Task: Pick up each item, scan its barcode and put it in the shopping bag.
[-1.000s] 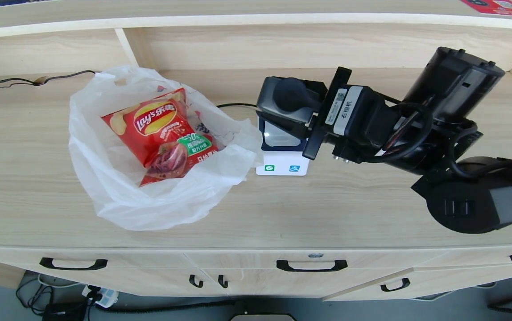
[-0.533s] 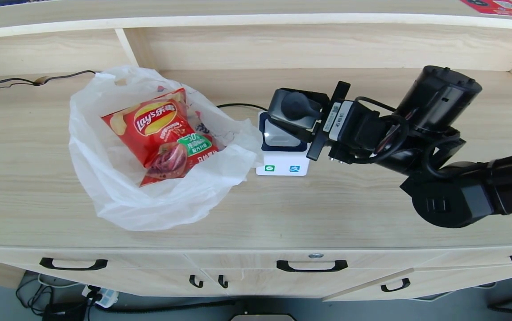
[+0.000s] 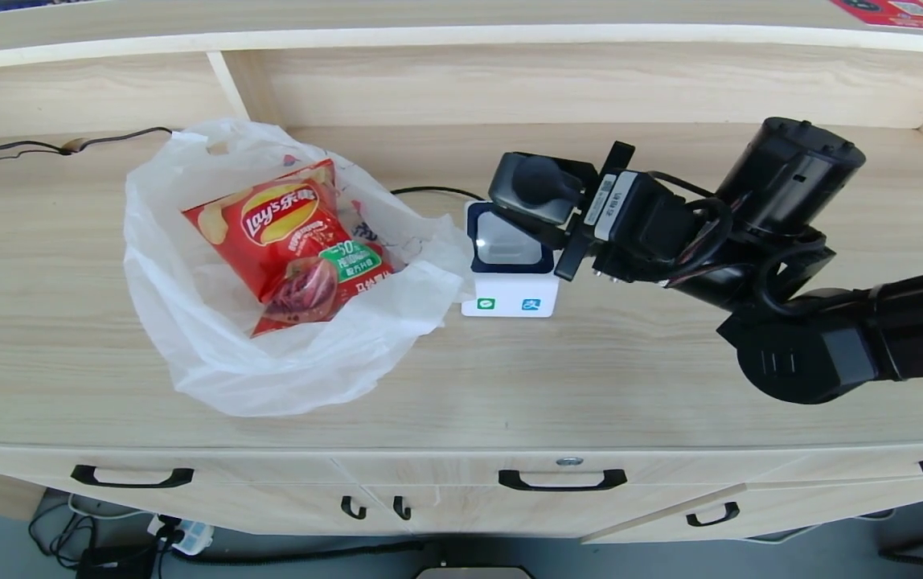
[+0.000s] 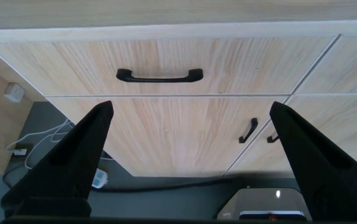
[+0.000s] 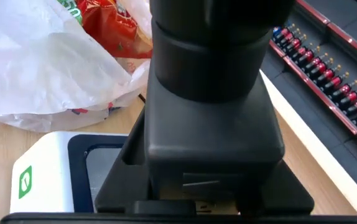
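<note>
Dark item [image 3: 538, 186] over the scanner [image 3: 510, 281]!
The right gripper [image 3: 559, 211] is clamped on the dark item just above the scanner's window, right of the shopping bag [image 3: 188, 322] where the chip bag [image 3: 289, 241] lies. The left gripper [image 4: 188, 155] is spread wide and holds nothing, facing the cabinet drawers [image 4: 166, 118].

Logo on chip bag [image 3: 289, 241]; two icons on scanner [image 3: 510, 289]

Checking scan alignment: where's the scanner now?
Head view: the white scanner stands on the counter just right of the shopping bag, partly under the right arm.
</note>
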Tool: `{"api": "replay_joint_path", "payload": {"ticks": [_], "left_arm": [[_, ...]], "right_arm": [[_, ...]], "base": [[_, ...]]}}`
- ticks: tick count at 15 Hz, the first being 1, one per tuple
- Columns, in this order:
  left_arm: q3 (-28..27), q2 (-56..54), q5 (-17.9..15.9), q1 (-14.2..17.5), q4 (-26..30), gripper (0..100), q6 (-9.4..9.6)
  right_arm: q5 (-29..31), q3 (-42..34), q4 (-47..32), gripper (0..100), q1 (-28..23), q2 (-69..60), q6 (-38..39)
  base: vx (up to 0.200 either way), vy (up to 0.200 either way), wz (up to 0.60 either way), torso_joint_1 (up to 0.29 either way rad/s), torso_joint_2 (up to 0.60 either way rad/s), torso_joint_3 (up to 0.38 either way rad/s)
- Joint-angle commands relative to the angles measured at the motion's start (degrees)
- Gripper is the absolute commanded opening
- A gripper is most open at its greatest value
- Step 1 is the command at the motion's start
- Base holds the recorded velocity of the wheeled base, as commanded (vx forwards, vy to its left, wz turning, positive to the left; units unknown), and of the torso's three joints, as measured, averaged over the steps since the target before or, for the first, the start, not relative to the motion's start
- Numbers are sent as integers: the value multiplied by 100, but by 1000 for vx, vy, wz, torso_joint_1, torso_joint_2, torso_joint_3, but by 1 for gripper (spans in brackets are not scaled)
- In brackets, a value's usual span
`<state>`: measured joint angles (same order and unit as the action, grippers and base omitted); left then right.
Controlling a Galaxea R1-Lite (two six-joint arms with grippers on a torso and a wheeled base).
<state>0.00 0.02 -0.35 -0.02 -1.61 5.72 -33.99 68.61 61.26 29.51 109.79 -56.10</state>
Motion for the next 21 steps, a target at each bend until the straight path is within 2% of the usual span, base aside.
{"api": "replay_joint_path", "payload": {"ticks": [1, 3, 6, 8, 13, 16, 19, 21], "left_arm": [[0, -2, 0, 2, 3, 100, 0], [0, -2, 0, -6, 3, 100, 0], [0, -2, 0, 2, 3, 100, -9], [0, -2, 0, -6, 3, 100, -18], [0, -2, 0, -6, 3, 100, -18], [0, -2, 0, -6, 12, 100, -18], [0, -2, 0, 2, 12, 100, -27], [0, -2, 0, -6, 12, 100, -27]], "right_arm": [[200, 100, 9, 0, 90, -247, 99], [964, 30, 0, 0, 652, -731, 530], [2537, -375, 0, 0, 1680, -1302, 1233], [3188, -559, -9, 0, 1944, -1557, 1541], [3821, -1051, -53, 0, 1944, -2040, 1927], [3829, -1209, -53, 0, 1944, -2067, 2138], [3873, -1587, 53, 0, 1918, -2093, 2815], [3882, -1957, 238, 0, 1399, -2102, 3589]], "base": [[0, 0, 0, 0, 0, 0], [0, 0, 0, 0, 0, 0], [0, 0, 0, 0, 0, 0], [0, 0, 600, 2, 2, -5], [0, 0, 600, 6, 3, 5], [0, 0, 600, -1, 1, 6], [0, 0, 400, 23, -48, -22], [0, 0, 0, 0, 0, 0]]}}
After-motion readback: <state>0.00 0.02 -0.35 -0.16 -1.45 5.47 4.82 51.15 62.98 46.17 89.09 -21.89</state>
